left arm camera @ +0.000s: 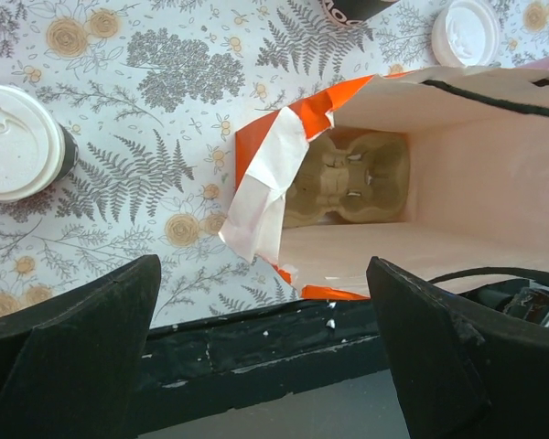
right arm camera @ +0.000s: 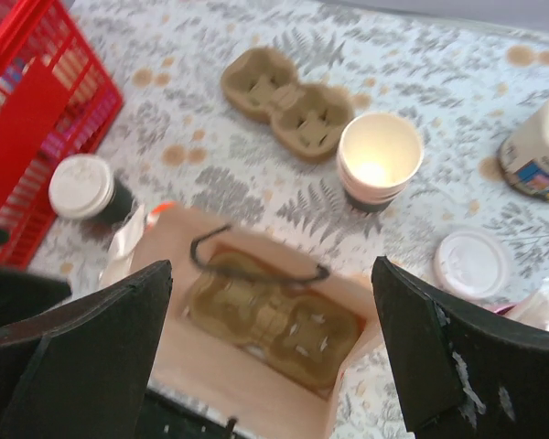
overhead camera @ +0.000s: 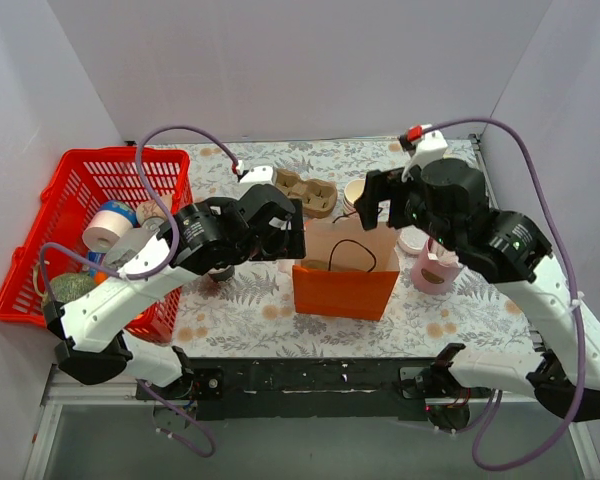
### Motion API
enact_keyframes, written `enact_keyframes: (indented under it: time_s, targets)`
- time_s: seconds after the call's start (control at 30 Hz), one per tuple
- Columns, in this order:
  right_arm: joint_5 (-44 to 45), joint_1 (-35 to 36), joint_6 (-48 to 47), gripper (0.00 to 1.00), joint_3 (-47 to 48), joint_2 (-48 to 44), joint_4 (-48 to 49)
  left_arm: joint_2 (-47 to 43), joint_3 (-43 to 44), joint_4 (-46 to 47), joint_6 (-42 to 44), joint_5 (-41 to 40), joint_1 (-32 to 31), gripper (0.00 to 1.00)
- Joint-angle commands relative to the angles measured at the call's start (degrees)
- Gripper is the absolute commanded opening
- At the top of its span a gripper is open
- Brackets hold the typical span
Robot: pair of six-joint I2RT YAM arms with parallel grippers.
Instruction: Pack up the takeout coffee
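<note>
The takeout coffee (left arm camera: 16,139), a cup with a round white lid, stands on the flowered tablecloth left of the orange paper bag (overhead camera: 345,280); it also shows in the right wrist view (right arm camera: 80,186). The bag stands open with a cardboard cup carrier (left arm camera: 350,178) lying at its bottom. My left gripper (left arm camera: 263,297) hangs open and empty above the bag's left rim, where the paper is torn. Open and empty too, my right gripper (right arm camera: 273,274) hovers high by the bag's back right rim.
A second cardboard carrier (right arm camera: 288,101), a stack of lidless cups (right arm camera: 380,157) and a loose white lid (right arm camera: 474,263) lie behind the bag. A pink cup (overhead camera: 435,268) stands to its right, a jar (right arm camera: 540,155) beyond. A red basket (overhead camera: 70,190) fills the left side.
</note>
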Motion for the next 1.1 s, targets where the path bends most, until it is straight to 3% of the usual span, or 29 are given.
enact_keyframes:
  time_s: [0.0, 0.17, 0.3, 0.4, 0.57, 0.67, 0.9, 0.97, 1.0, 1.07]
  targets:
    - [-0.2, -6.3, -3.0, 0.98, 8.5, 6.4, 0.9, -3.1, -2.2, 5.3, -1.7, -1.9, -0.1, 0.98]
    - [-11.4, -19.6, -5.4, 0.98, 12.4, 11.4, 2.8, -5.5, -5.1, 10.6, -2.3, -3.8, 0.0, 0.98]
    - [-23.1, -33.0, -5.4, 0.97, 10.8, 15.0, 4.7, -6.4, -6.8, 9.4, -6.1, -7.1, 1.3, 0.98]
    - [-28.9, -38.3, -5.7, 0.95, 8.1, 16.5, 6.5, -7.2, -10.5, 10.2, -5.9, -3.4, 6.9, 0.98]
    - [-32.9, -42.3, -5.5, 0.94, 4.1, 16.3, 9.7, -6.6, -17.6, 11.2, -5.2, 2.4, 22.5, 0.98]
    - [-35.6, -42.7, -7.9, 0.94, 1.8, 13.8, 12.4, -7.6, -20.8, 13.0, -5.8, 4.9, 25.9, 0.98]
    - [-44.9, -42.7, -7.2, 0.92, -7.1, 5.2, 20.4, -9.9, -24.2, 8.8, -9.8, 0.4, 28.1, 0.98]
    - [-52.0, -42.6, -12.0, 0.9, -8.1, 3.7, 24.3, -11.0, -25.0, 9.5, -10.6, 1.3, 28.2, 0.98]
    - [-60.7, -42.0, -13.5, 0.89, -7.2, 3.7, 24.9, -11.7, -25.4, 10.4, -10.0, 2.0, 28.3, 0.98]
    - [-65.1, -41.1, -13.0, 0.89, -5.1, 4.9, 25.8, -12.2, -26.0, 12.3, -11.9, 0.9, 28.3, 0.98]
